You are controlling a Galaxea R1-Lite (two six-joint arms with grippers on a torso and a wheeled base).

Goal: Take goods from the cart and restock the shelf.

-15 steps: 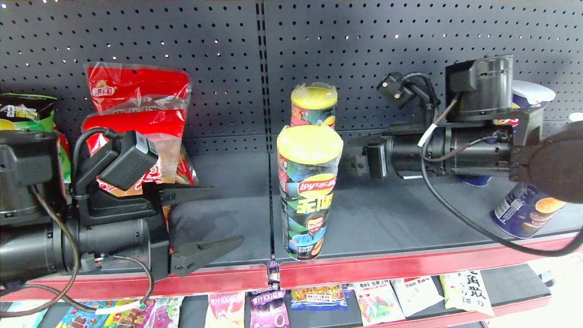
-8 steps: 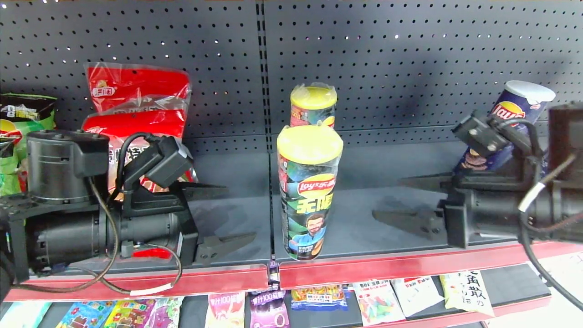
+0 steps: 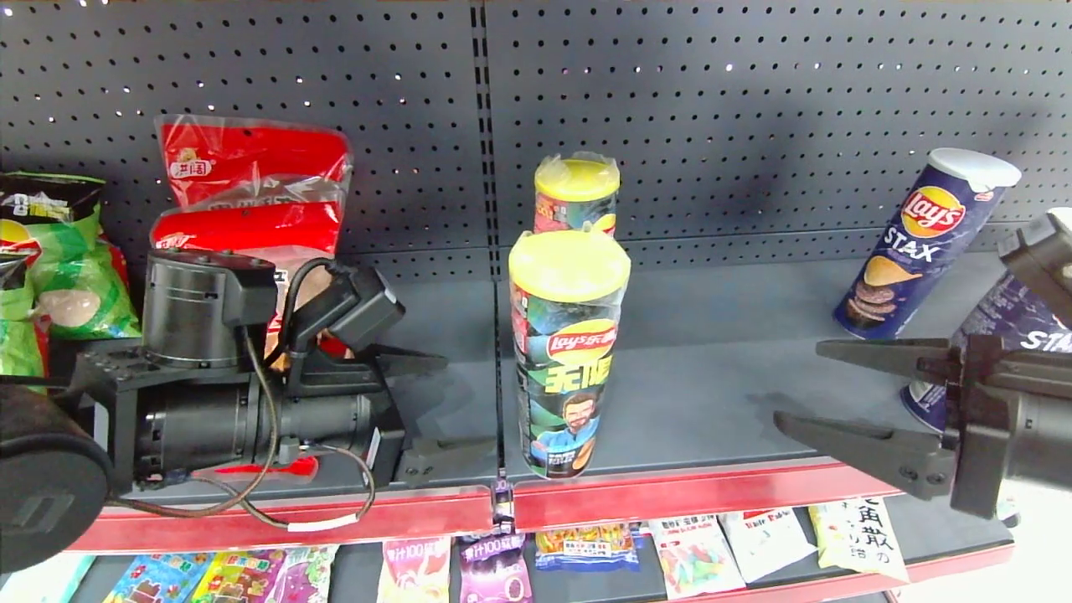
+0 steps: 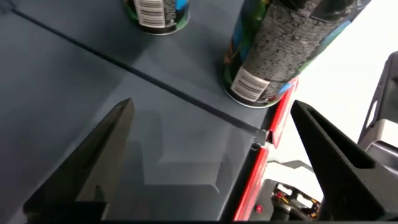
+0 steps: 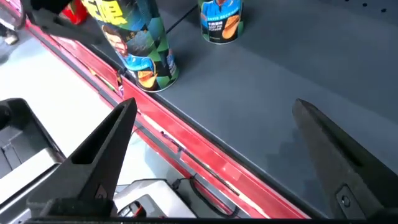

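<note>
Standing upright at the front edge of the shelf [image 3: 712,394], the yellow-lidded chip can [image 3: 569,352] sits between two end effectors, touching neither. Left end effector [image 3: 465,406]: fingers spread wide, empty, just beside the can. Right end effector [image 3: 800,383]: spread wide, empty, farther off, near a leaning blue can [image 3: 925,243].

I see the front can [image 3: 569,352] at the edge of the shelf [image 3: 712,385], the rear can [image 3: 577,193] behind it, bags [image 3: 251,193] left, a third can [image 3: 925,243] far right.
</note>
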